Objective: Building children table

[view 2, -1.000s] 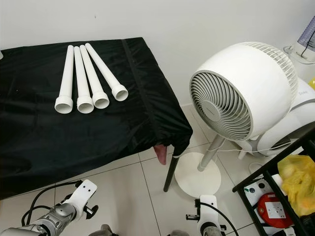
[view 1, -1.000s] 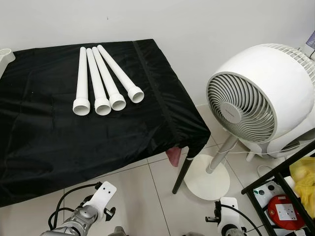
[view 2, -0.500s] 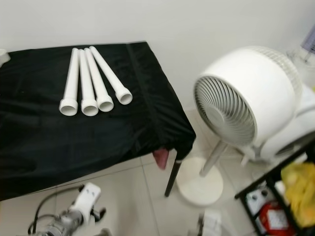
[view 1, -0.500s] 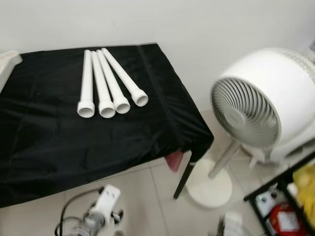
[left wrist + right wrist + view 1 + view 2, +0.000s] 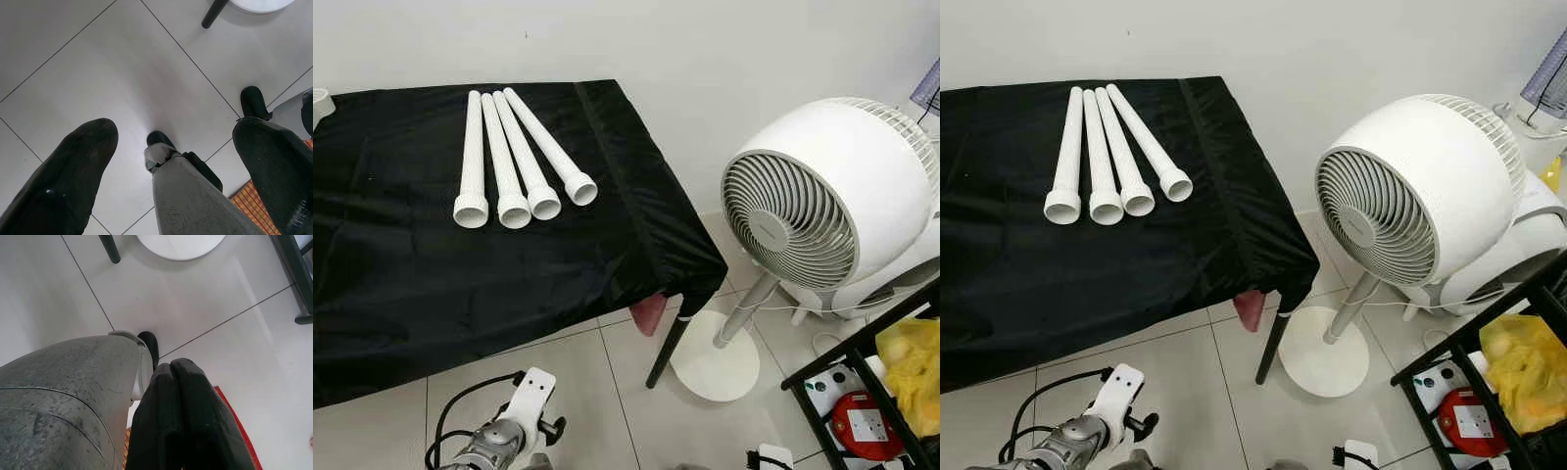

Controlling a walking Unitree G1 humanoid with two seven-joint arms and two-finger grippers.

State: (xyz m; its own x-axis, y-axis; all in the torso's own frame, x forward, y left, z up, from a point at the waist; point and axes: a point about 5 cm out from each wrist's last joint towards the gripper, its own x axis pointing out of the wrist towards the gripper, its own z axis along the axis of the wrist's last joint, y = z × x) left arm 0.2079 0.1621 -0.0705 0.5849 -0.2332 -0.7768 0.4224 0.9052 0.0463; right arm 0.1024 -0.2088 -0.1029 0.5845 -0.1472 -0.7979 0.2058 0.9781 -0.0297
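Silver left arm, low at the near edge of the head views, hanging over pale floor tiles point(image 5: 568, 372); its left gripper point(image 5: 171, 161), seen from the wrist, has the two long black fingers point(image 5: 68, 181) spread wide apart with nothing between them, the robot's grey leg and black foot showing through the gap. Right gripper point(image 5: 183, 421), likewise hanging low beside the robot's leg, has its black fingers pressed together on nothing; a strip of red-orange mat lies under it. Beyond the arms: table draped in black cloth point(image 5: 401, 284), one black metal leg point(image 5: 668, 343) exposed at its near right corner. On the cloth, toward the far side, four white plastic tube-shaped table legs point(image 5: 514, 157) lie side by side, the left three fanned out slightly, the fourth angled slightly away, flared open ends facing the robot. Right of the table, close beside it: white round pedestal fan point(image 5: 813, 211) on a disc base. Farther right, a black shelf rack point(image 5: 871, 343) holding a yellow plastic bag point(image 5: 915, 367). White wall behind.
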